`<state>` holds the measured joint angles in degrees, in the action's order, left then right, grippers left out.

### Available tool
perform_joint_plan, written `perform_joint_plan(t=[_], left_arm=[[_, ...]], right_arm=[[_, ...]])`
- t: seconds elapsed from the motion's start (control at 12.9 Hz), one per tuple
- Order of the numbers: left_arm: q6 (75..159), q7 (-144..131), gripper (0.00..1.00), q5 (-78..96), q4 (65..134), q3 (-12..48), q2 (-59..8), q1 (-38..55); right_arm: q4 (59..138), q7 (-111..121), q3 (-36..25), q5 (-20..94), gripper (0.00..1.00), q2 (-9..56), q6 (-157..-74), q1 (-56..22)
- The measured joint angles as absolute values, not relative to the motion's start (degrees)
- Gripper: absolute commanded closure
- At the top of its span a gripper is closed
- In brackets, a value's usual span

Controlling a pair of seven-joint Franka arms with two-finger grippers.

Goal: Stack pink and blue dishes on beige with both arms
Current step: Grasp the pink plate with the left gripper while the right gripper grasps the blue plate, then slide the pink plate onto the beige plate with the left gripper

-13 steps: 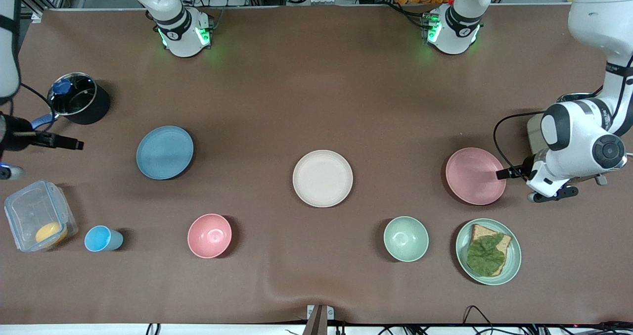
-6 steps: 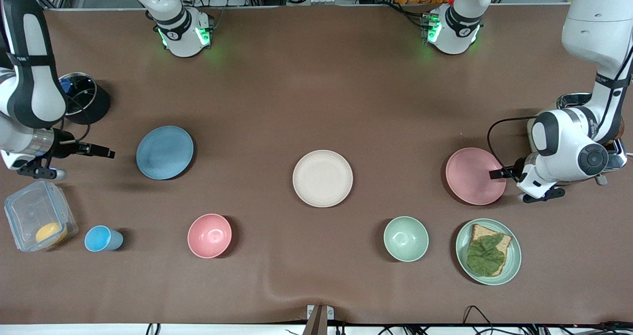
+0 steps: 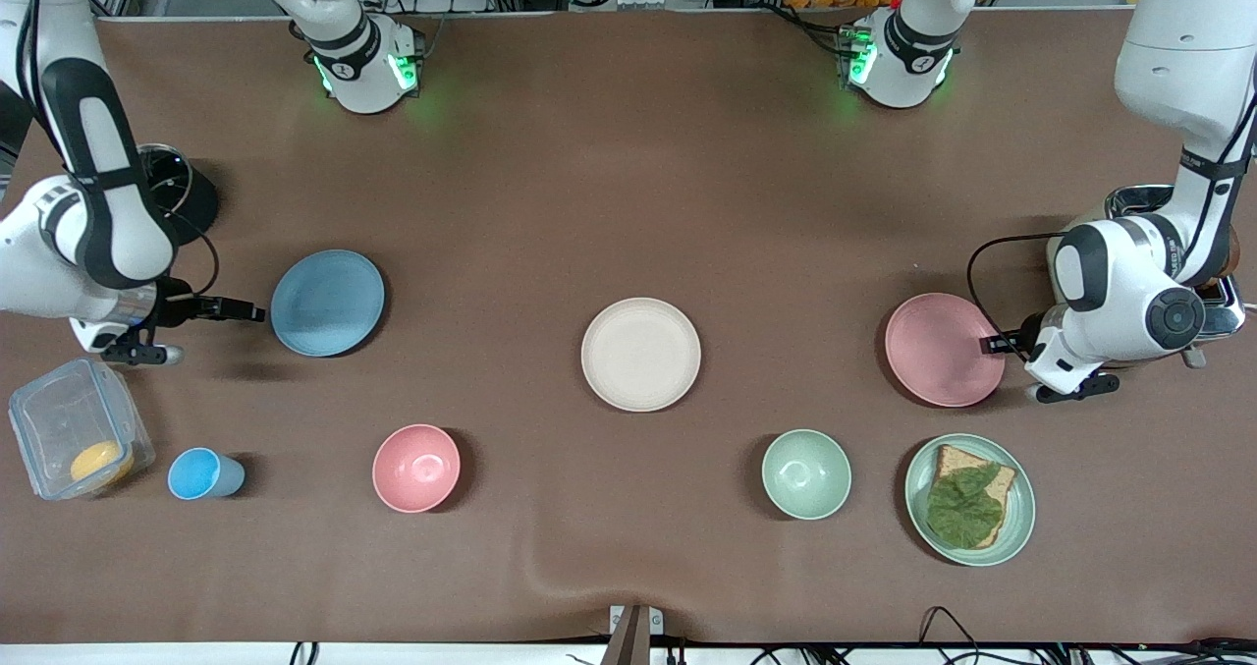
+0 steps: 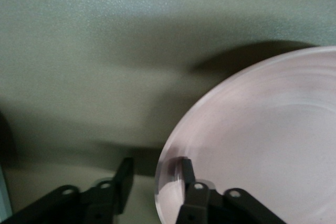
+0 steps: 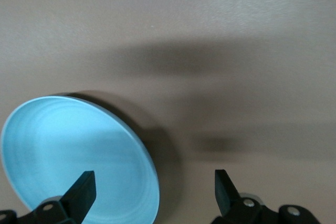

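Note:
The light blue plate (image 3: 327, 303) lies toward the right arm's end of the table. My right gripper (image 3: 250, 311) is low at the plate's edge and open. In the right wrist view the blue plate (image 5: 68, 150) has its rim between the wide-spread fingers of the right gripper (image 5: 153, 190). The pale pink plate (image 3: 938, 351) lies toward the left arm's end. My left gripper (image 3: 992, 344) is at its rim. In the left wrist view the left gripper (image 4: 155, 177) is open and straddles the pink plate's (image 4: 262, 145) rim, with one finger over the plate and one outside. The beige plate (image 3: 640, 354) lies bare between them.
Nearer the front camera stand a pink bowl (image 3: 416, 468), a pale green bowl (image 3: 806, 473), a green plate (image 3: 1024, 518) with bread and lettuce, and a small blue cup (image 3: 201, 473). A clear box (image 3: 74, 429) and a black pot (image 3: 187, 193) sit at the right arm's end.
The right gripper has travelled from the table's end up to the blue plate's edge. The left gripper stayed at the pink plate's rim, shifting only slightly.

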<state>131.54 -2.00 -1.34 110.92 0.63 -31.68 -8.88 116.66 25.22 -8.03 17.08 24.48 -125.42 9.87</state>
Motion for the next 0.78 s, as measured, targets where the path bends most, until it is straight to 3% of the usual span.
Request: perform_joint_plan(t=[0.31,0.39,0.54,0.62,0.78], left_arm=[[131.4,-1.6,1.00,-1.2,110.7,0.8,-31.0,-9.3],[131.4,-1.5,1.00,-1.2,110.7,0.9,-31.0,-9.4],[131.1,-1.4,1.00,-1.2,109.9,2.4,-30.1,-9.7],[129.7,-1.4,1.00,-1.2,109.3,3.8,-28.9,-9.7],[124.7,-2.3,1.00,-0.2,107.3,8.4,-24.5,-9.7]], right_arm=[[116.6,28.9,-7.4,17.1,0.00,27.6,-127.7,7.8],[116.6,30.3,-7.3,17.2,0.09,28.1,-128.0,7.2],[116.5,33.5,-7.3,17.2,0.67,28.7,-128.1,6.2],[116.5,35.0,-7.3,17.2,0.88,28.9,-128.1,5.9],[116.2,37.5,-7.3,17.2,1.00,29.1,-127.9,5.6]])
